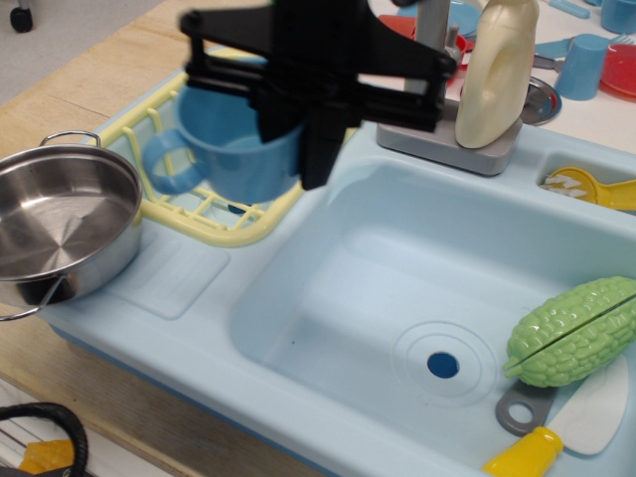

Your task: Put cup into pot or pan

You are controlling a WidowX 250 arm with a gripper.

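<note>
Wooden tabletop (89,89) carries a pale blue toy sink (397,298). At its near left corner sits the shiny steel pan (55,229), wire handles showing. Farther back, the black gripper (288,149) is clamped on the rim of the light blue cup (234,149), held upright in the air over the yellow dish rack (214,214), handle toward the pan.

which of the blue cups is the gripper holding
The light blue mug with the loop handle, clamped in the gripper in front of the yellow dish rack. The other blue cup stands untouched at the far right.
</note>
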